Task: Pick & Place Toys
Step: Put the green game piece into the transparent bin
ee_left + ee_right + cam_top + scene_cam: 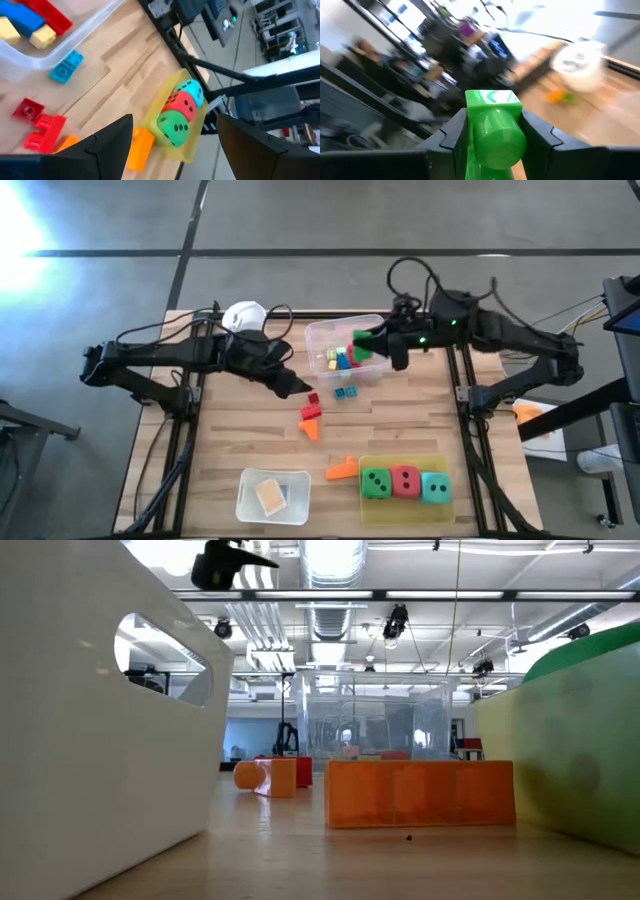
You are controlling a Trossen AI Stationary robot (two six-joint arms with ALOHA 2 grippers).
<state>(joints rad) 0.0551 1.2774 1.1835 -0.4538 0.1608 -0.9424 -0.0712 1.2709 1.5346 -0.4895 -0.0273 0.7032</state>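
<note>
Wooden table [250,430] holds our scene: right gripper [492,132] clamped on a green block [494,127], probably above the clear tub [318,340]. Left gripper [170,145] spread apart, red block [44,132] just beyond its fingers.

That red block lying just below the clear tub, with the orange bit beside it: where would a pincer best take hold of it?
Probably from straight above. The red block lies flat on the table, with an orange piece touching its near long side, so the fingers should close across its two free short ends. The left pincer, open, hovers closest; the right pincer already holds a green block.
</note>
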